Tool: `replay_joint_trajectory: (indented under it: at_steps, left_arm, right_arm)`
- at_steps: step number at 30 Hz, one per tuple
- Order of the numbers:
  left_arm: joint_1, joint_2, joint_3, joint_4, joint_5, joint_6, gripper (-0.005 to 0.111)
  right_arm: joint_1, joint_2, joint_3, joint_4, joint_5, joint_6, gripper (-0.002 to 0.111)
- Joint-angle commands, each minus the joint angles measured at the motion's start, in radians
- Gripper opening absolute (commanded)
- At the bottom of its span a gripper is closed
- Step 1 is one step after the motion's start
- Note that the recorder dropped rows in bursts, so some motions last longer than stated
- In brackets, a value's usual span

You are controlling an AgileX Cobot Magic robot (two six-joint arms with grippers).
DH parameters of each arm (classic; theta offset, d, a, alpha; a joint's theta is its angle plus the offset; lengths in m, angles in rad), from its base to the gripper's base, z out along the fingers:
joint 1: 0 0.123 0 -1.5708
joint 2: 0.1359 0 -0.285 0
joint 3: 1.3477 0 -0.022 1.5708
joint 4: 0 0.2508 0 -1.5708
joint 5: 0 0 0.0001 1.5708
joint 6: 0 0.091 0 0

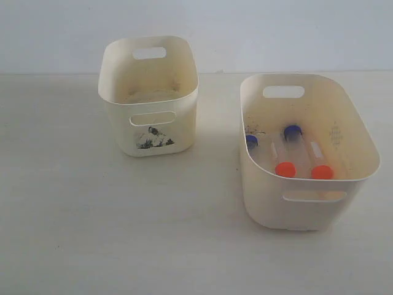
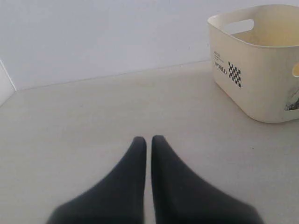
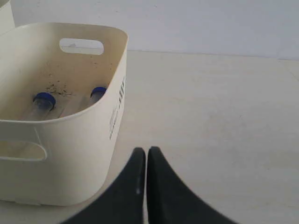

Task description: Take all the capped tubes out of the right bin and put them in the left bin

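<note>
The wide cream right bin (image 1: 295, 209) holds all the capped tubes: two with orange-red caps (image 1: 285, 169) (image 1: 322, 172) near its front wall and two with blue caps (image 1: 293, 131) (image 1: 251, 142) further back. The narrow left bin (image 1: 150, 132), with a dark picture on its front, has no tube in view inside. Neither arm shows in the exterior view. My left gripper (image 2: 148, 138) is shut over bare table, with the left bin (image 2: 261, 79) off to one side. My right gripper (image 3: 146, 149) is shut just outside the right bin (image 3: 70, 154), where two blue caps (image 3: 44, 100) (image 3: 98, 91) show.
Both bins stand on a pale table (image 1: 123, 233) with a white wall (image 1: 245, 31) behind. A white edge (image 2: 4, 86) shows at the border of the left wrist view. Open tabletop lies between and in front of the bins.
</note>
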Motion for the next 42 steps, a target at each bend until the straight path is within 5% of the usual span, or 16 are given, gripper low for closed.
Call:
replay_joint_trajectory:
  at_steps: [1, 20, 27, 42]
  left_arm:
    - [0.001, -0.003, -0.004, -0.001, -0.008, -0.012, 0.004]
    - [0.001, -0.003, -0.004, -0.001, -0.008, -0.012, 0.004]
    - [0.001, -0.003, -0.004, -0.001, -0.008, -0.012, 0.004]
    - [0.001, -0.003, -0.004, -0.001, -0.008, -0.012, 0.004]
  right_arm:
    - [-0.002, -0.004, -0.001, -0.004, -0.003, -0.004, 0.001]
    - [-0.002, -0.004, -0.001, -0.009, -0.008, -0.012, 0.001]
    - [-0.002, -0.004, -0.001, -0.009, -0.413, -0.010, 0.001]
    - [-0.002, -0.004, -0.001, -0.009, -0.628, -0.012, 0.001]
